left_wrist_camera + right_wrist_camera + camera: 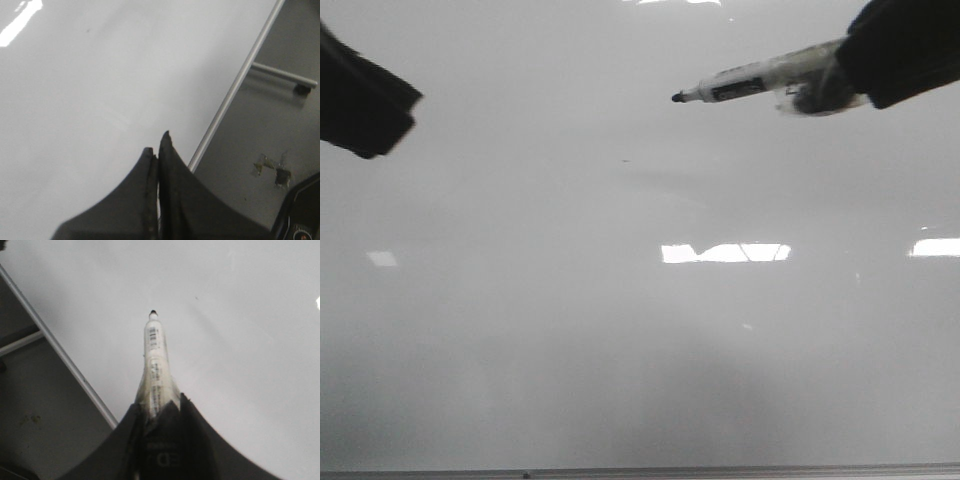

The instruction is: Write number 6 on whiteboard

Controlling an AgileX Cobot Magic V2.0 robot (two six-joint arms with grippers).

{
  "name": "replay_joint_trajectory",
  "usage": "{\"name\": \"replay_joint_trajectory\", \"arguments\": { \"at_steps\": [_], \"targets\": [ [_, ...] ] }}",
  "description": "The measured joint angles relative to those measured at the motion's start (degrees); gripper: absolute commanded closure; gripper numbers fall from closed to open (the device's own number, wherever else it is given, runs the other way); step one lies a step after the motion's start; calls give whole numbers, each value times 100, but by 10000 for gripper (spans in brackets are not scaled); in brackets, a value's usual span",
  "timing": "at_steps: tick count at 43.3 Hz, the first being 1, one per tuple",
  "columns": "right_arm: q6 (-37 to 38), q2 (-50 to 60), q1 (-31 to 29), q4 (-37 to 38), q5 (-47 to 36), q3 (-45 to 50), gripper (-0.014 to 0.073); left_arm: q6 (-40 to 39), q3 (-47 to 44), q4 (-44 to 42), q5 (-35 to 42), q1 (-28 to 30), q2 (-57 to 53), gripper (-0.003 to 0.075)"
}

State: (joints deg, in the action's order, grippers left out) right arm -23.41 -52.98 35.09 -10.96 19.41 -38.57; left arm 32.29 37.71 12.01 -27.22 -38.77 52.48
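Black-tipped marker (760,78) pinched in right gripper (850,75), lengthwise tip leftward over whiteboard (620,350), left gripper (158,150) pressed together

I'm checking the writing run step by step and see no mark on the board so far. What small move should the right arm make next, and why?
Probably lower the marker until its tip meets the whiteboard to start the 6. The right pincer is shut on the marker, whose uncapped black tip seems to hang above the board, and no stroke shows on it. The left pincer is shut and empty, off to the side.
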Motion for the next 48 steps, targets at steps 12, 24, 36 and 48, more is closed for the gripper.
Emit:
{"name": "replay_joint_trajectory", "arguments": {
  "at_steps": [12,24,36,48],
  "targets": [
    [316,-1609,-303,-106,-1140,-842,662,0,-871,195,215,18,-1828,741],
    [329,-2745,-429,-156,-1289,-1918,662,0,-903,204,215,18,-2106,741],
    [329,-3417,-378,-178,-1264,-2377,662,0,-903,218,215,18,-2106,741],
    [329,-4074,217,-97,-473,-2393,652,0,-903,218,215,18,-2106,741]
  ]
}}
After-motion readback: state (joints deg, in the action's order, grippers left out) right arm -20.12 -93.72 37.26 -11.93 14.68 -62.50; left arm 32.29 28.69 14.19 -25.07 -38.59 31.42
